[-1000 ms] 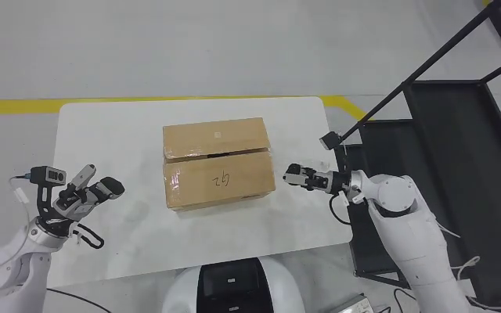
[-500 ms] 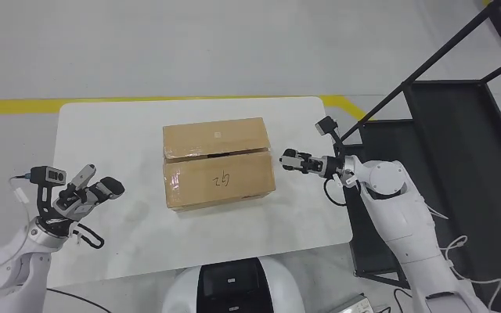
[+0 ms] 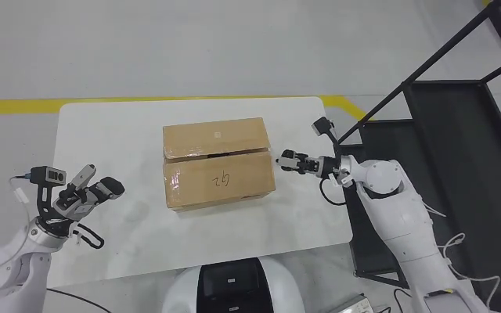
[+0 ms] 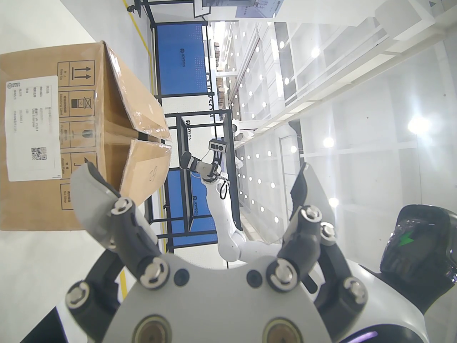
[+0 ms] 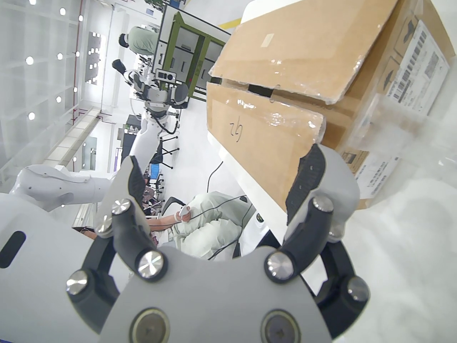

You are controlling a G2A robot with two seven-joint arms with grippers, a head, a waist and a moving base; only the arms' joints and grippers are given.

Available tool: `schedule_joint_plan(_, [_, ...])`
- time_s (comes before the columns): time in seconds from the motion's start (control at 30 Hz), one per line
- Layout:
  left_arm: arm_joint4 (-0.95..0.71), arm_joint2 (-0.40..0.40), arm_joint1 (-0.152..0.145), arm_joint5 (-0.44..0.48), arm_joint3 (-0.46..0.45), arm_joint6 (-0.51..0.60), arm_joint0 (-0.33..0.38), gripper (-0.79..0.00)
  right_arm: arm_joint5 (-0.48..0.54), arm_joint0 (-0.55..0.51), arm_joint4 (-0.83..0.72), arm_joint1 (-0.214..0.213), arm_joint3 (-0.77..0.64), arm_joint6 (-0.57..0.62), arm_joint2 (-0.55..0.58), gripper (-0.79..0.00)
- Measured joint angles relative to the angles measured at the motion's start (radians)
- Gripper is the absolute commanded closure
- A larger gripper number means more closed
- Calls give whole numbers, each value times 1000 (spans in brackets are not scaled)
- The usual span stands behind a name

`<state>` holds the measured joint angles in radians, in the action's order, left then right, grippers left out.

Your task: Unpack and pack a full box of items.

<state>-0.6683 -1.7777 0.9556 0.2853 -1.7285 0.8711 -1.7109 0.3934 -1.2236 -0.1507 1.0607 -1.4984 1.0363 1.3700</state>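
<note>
Since a second ago the right gripper (image 3: pixel 283 160) has been brought in toward the box (image 3: pixel 218 163) and a little farther from the robot. It is now held just beside the box's right end, about level with the seam between the two top flaps. Its fingers are spread apart and nothing is held. Whether a fingertip touches the cardboard cannot be told. The left gripper (image 3: pixel 98 190) is found where it was, over the table's near left part, with its fingers likewise spread and nothing between them. The box has not been shifted.

The box is seen at the middle of the white table (image 3: pixel 117 133), with its flaps folded down and a narrow gap left along the seam. A wide strip of bare tabletop is left between the left gripper and the box's left end. On the right, a fairly wide margin of table is left beyond the box, and a dark rack (image 3: pixel 438 149) is placed close against that edge.
</note>
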Motion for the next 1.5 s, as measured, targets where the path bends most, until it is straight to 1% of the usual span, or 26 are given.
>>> schedule_joint_plan(0.07, [0,0,0,0,0,0,0,-785,-10,33,14,5,42,-21,-27,-785])
schedule_joint_plan(0.3, [0,0,0,0,0,0,0,-785,-4,120,36,18,160,-27,-106,-785])
schedule_joint_plan(0.4, [0,0,0,0,0,0,0,-785,24,145,-11,26,202,0,-137,-785])
schedule_joint_plan(0.5, [0,0,0,0,0,0,0,-785,71,159,-62,28,220,56,-154,-785])
schedule_joint_plan(0.67, [0,0,0,0,0,0,0,-785,120,150,-134,22,188,135,-146,-785])
schedule_joint_plan(0.77, [0,0,0,0,0,0,0,-785,143,133,-224,16,157,220,-135,-785])
schedule_joint_plan(0.9, [0,0,0,0,0,0,0,-785,89,109,-306,-2,56,303,-135,-785])
schedule_joint_plan(1.0, [0,0,0,0,0,0,0,-785,62,86,-323,-20,-12,328,-142,-785])
schedule_joint_plan(1.13, [0,0,0,0,0,0,0,-785,34,64,-301,-44,-98,356,-188,-785])
schedule_joint_plan(1.23, [0,0,0,0,0,0,0,-785,15,69,-226,-58,-122,375,-258,-785])
schedule_joint_plan(1.37, [0,0,0,0,0,0,0,-785,19,104,-125,-61,-83,371,-381,-785])
schedule_joint_plan(1.5, [0,0,0,0,0,0,0,-785,35,152,-58,-52,-16,355,-493,-785])
